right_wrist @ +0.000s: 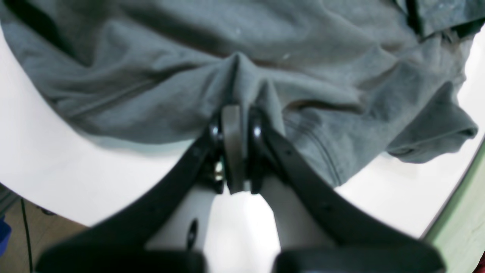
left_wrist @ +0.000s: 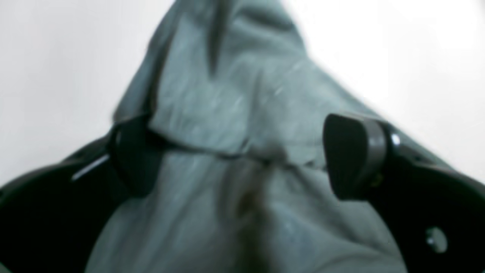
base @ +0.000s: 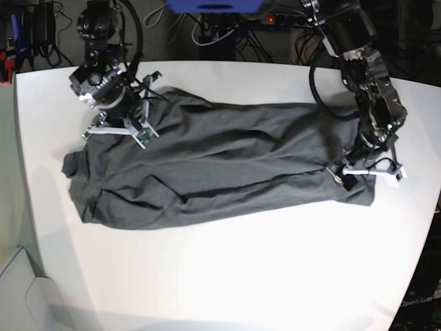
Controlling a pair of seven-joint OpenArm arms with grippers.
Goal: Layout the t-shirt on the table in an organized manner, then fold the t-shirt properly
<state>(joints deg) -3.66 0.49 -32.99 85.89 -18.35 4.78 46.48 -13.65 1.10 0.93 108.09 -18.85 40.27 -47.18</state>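
Shirt (base: 220,165) lies stretched across the white surface (base: 241,276), between my two claws. My right claw (right_wrist: 235,113) is pinched tight on a bunched ridge of cloth at one end. My left claw (left_wrist: 242,155) stands spread wide over the other end, pads either side of a hem seam, nothing gripped. Fabric soft, dark grey, matte, creased in long folds. Long axis runs claw to claw.
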